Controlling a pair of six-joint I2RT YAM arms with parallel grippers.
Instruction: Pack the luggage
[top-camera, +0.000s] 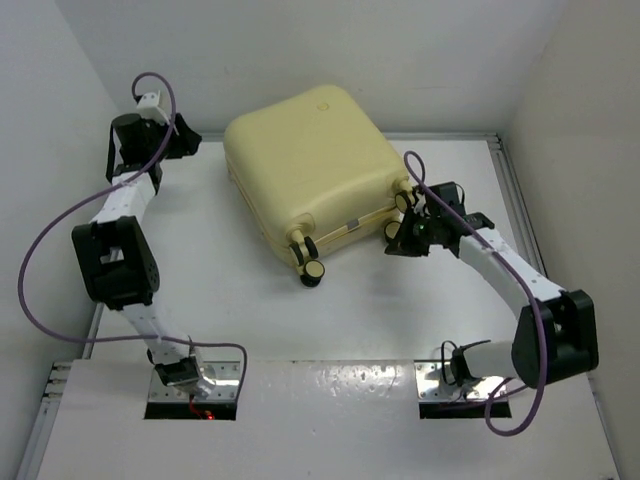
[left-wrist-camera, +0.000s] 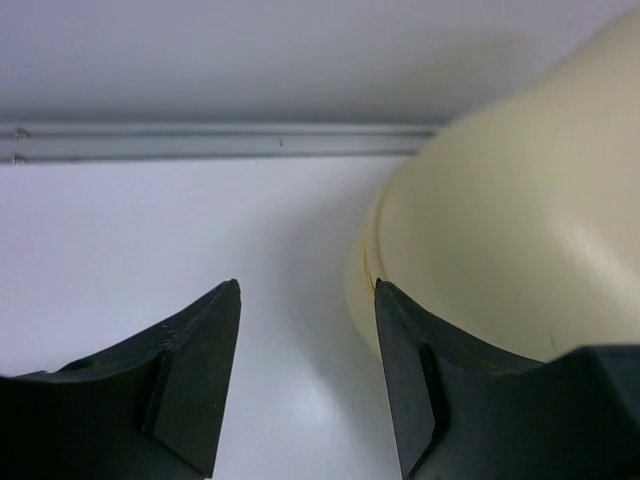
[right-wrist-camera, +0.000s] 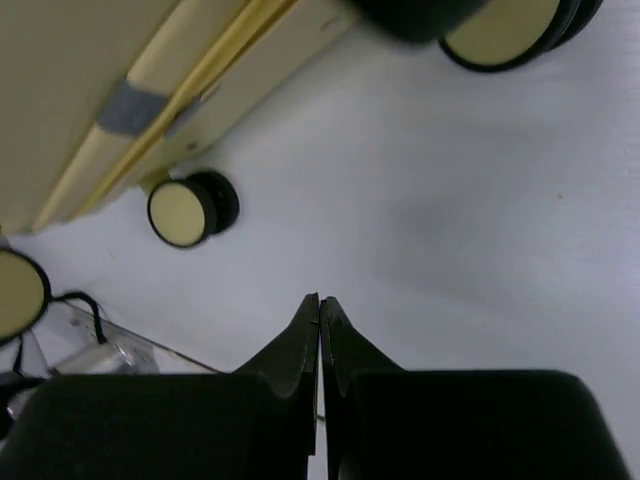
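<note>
The luggage (top-camera: 315, 165) is a pale yellow hard-shell suitcase lying closed on the white table, with its black-and-cream wheels (top-camera: 314, 269) towards the arms. My left gripper (top-camera: 190, 140) hovers at the back left, just off the suitcase's rounded corner. In the left wrist view it (left-wrist-camera: 307, 290) is open with only bare table between the fingers, and the luggage (left-wrist-camera: 520, 220) lies just beyond the right finger. My right gripper (top-camera: 398, 243) sits by the suitcase's near right wheels. In the right wrist view it (right-wrist-camera: 320, 298) is shut on nothing, below the luggage (right-wrist-camera: 90, 80) and its wheels (right-wrist-camera: 185, 210).
A metal rail (left-wrist-camera: 200, 143) runs along the table's back edge under the white wall. Another rail (top-camera: 510, 190) lines the right side. White walls close in on three sides. A purple cable (top-camera: 40, 250) loops off the left arm.
</note>
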